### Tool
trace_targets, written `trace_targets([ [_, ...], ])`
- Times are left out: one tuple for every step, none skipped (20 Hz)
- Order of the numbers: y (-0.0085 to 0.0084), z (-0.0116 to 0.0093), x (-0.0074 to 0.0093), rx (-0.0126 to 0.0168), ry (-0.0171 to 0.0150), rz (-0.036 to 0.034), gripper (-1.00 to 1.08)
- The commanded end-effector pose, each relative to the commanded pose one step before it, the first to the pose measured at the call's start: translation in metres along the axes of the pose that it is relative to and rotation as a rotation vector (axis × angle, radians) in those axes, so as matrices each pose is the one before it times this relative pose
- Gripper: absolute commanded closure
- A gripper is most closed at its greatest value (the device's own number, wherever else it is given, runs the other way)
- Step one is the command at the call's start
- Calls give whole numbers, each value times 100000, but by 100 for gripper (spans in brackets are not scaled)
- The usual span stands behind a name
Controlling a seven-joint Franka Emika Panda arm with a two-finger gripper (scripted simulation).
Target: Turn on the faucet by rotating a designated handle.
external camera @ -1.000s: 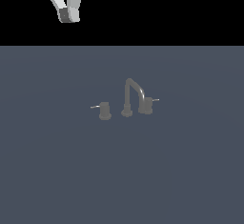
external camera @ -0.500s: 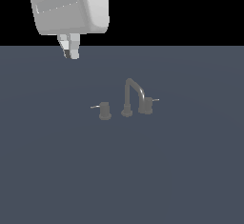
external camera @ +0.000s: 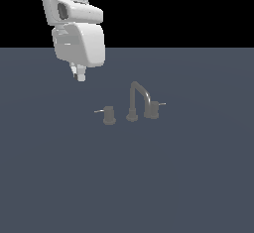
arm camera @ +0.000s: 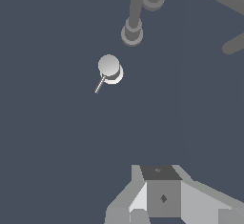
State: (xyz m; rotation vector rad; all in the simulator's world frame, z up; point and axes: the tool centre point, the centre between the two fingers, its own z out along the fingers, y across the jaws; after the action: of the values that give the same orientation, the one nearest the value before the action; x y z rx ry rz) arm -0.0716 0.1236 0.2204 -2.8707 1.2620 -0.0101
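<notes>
On the grey table (external camera: 59, 177), near the middle of the exterior view, stands the faucet (external camera: 133, 103): an arched spout (external camera: 140, 94) with a stubby handle on each side. The handle (external camera: 109, 115) to be turned is the one at the spout's 9 o'clock in that view, with its thin pin (external camera: 99, 111) pointing on toward 9 o'clock, away from the spout. The twin handle (external camera: 152, 110) sits at the spout's 3 o'clock, its pin pointing the other way.

The arm (external camera: 79, 33) hangs above the table, and the jaws (external camera: 78, 73) sit at its lower end, well apart from the handle. From the jaws, the handle lies at about 5 o'clock in the exterior view, and lower down. The fingers appear close together there, but they are too small to judge, and the wrist view shows them only at its bottom edge, so I cannot tell whether the jaws are apart or together.

In the wrist view the handle (arm camera: 109, 67) is seen from above as a pale round cap on its base, with the pin (arm camera: 99, 84) running out slantwise and the spout's foot (arm camera: 132, 33) just beyond it. The pin's long axis lies flat along the table, so the coming move likely calls for dropping beside that pin and pushing across it, not along it.
</notes>
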Motion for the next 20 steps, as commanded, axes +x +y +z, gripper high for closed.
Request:
trace_targets([
  [-971, 1354, 604, 48, -28, 4192, 108],
  [-378, 536, 245, -24, -9, 1646, 108],
  [-381, 541, 249, -29, -4, 1663, 108],
  [-386, 549, 254, -34, 1, 1685, 108],
  [-392, 559, 259, -39, 5, 1713, 108],
  [-399, 570, 267, -44, 10, 1750, 108],
  [-409, 584, 275, -49, 15, 1793, 108],
  [-420, 600, 284, -54, 19, 1844, 108],
  [-430, 614, 292, -57, 23, 1888, 108],
  [-435, 621, 297, -60, 26, 1911, 108],
  [-441, 627, 303, -61, 29, 1936, 108],
  [-447, 633, 307, -62, 30, 1958, 108],
  [-451, 635, 310, -61, 30, 1971, 108],
  [-446, 625, 308, -59, 29, 1947, 108],
  [-438, 611, 301, -56, 27, 1908, 108],
  [-430, 595, 296, -52, 23, 1867, 108],
  [-421, 576, 288, -47, 17, 1818, 108],
  [-409, 554, 281, -41, 10, 1764, 108],
  [-394, 529, 269, -37, 5, 1690, 108],
  [-373, 499, 255, -33, 3, 1600, 108],
])
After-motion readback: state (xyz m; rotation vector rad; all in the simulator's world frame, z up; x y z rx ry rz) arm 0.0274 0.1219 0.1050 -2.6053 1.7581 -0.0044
